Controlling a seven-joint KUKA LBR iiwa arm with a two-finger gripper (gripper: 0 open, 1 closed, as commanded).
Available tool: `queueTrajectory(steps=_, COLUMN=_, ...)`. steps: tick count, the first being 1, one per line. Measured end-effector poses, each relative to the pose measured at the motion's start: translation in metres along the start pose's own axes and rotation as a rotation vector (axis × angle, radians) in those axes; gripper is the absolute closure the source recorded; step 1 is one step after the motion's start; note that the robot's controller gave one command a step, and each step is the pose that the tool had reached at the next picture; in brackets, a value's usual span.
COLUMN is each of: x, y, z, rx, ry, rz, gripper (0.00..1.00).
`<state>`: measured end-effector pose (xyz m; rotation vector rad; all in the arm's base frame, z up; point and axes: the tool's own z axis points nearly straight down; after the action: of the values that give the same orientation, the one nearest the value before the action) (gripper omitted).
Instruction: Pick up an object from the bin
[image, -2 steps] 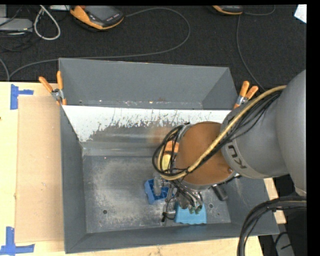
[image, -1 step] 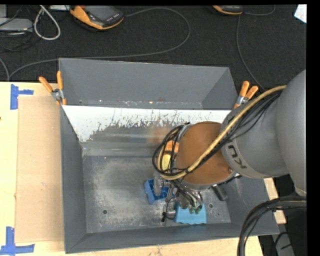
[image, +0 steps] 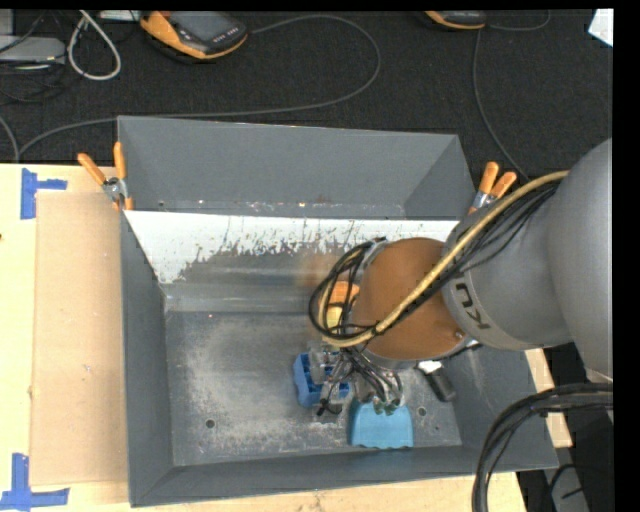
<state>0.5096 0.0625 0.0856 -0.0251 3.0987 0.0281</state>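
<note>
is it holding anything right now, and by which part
Cannot tell. The gripper sits low against a dark blue piece on the bin floor, next to a light blue block, but no grip shows.

Counted in the bin: one dark blue plastic piece, one light blue block, one small black piece (partly hidden).

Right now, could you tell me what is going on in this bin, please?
The robot arm reaches in from the right, and its gripper is low over the floor of the grey bin, close against a small dark blue object. A light blue block lies just beside it toward the near wall, and a small black piece lies to the right. Whether the gripper has hold of anything cannot be told from here.
</note>
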Motion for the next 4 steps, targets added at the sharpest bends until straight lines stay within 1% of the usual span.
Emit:
queueTrajectory(steps=1, x=0.000, y=0.000, z=0.000, rx=0.000, ry=0.000, rz=0.001, gripper=1.00)
queueTrajectory(steps=2, x=-0.004, y=0.001, z=-0.002, rx=-0.004, ry=-0.009, rz=-0.013, gripper=1.00)
queueTrajectory(steps=3, x=-0.001, y=0.010, z=-0.080, rx=-0.002, ry=-0.007, rz=-0.015, gripper=1.00)
queueTrajectory(steps=4, x=0.008, y=-0.018, z=-0.007, rx=-0.003, ry=0.000, rz=-0.033, gripper=1.00)
